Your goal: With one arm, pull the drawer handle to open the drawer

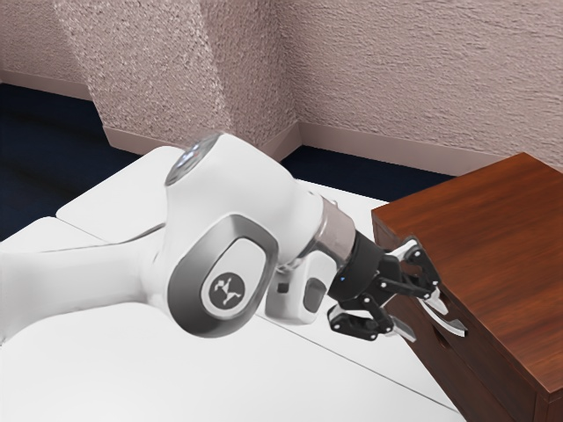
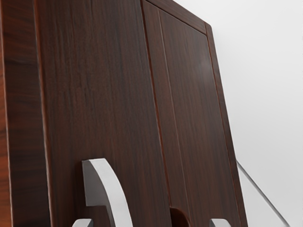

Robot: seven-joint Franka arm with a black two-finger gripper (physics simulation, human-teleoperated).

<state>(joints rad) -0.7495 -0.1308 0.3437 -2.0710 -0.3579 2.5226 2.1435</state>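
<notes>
Jaws stand wide apart at the silver handle (image 2: 107, 191) of the wooden cabinet's (image 1: 501, 229) drawer (image 2: 94, 94).

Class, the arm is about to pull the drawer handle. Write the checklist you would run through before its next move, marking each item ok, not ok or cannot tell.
1. Gripper brought up to the front of the cabinet, at the height of the handle: ok.
2. Fingers spread wide enough to take the handle: ok, they stand well apart.
3. Handle lying between the two fingers: cannot tell; in the exterior view it sits right at the fingertips.
4. Fingers closed on the handle from both sides: not ok.
5. Drawer front at its shut starting position: ok, no gap shows around it.
</notes>
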